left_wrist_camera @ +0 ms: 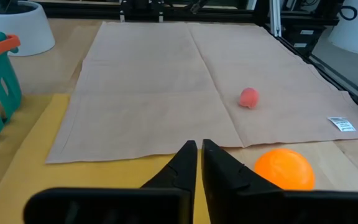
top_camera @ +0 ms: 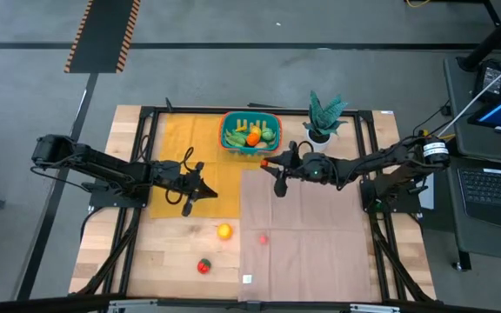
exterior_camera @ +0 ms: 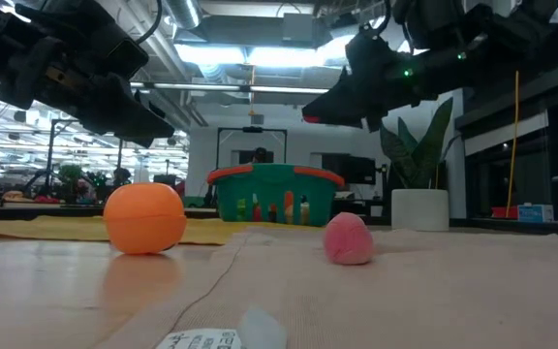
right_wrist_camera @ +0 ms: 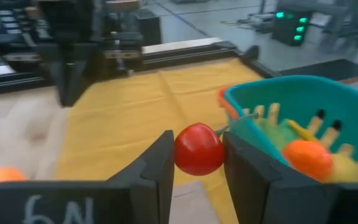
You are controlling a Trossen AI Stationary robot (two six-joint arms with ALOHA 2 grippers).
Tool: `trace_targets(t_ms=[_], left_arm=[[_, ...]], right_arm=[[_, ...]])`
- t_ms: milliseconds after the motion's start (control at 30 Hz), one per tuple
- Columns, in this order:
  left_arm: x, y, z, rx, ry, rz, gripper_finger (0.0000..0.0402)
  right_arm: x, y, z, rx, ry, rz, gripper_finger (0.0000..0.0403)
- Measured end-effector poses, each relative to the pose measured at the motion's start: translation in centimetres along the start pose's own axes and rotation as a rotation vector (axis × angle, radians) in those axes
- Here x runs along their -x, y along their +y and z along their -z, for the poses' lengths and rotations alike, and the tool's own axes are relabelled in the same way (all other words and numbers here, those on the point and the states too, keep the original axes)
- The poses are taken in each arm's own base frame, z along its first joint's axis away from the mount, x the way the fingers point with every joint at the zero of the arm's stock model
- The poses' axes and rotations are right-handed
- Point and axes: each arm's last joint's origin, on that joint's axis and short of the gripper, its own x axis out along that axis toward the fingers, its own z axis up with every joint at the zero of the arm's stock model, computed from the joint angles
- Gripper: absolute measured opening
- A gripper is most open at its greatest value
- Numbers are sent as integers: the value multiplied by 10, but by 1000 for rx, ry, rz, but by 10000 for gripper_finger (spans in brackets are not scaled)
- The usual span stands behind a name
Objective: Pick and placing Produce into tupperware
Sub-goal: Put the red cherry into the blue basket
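Your right gripper (right_wrist_camera: pixel 197 155) is clamped on a red fruit (right_wrist_camera: pixel 199 149) just beside the teal basket (right_wrist_camera: pixel 303 93), so next lift it over the rim & let go; left gripper (left_wrist_camera: pixel 200 163) waits pinched together w/ nothing in it.

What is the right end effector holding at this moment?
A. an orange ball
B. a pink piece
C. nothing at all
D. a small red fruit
D: in the right wrist view the right end effector is clamped on a small red fruit, just beside the teal basket.
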Motion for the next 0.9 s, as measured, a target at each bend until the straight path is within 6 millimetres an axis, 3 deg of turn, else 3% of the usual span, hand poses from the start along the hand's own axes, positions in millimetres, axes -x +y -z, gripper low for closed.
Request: trace_targets(t_ms=[267, 567, 900], left_arm=[[0, 0, 0, -1, 0, 0, 41], [0, 0, 0, -1, 0, 1, 63], [0, 0, 0, -8, 0, 0, 82]], right_arm=[[0, -5, 0, -1, -16, 158, 118], [-2, -12, -2, -40, -18, 191, 118], [-12, -30, -16, -69, 4, 208, 118]])
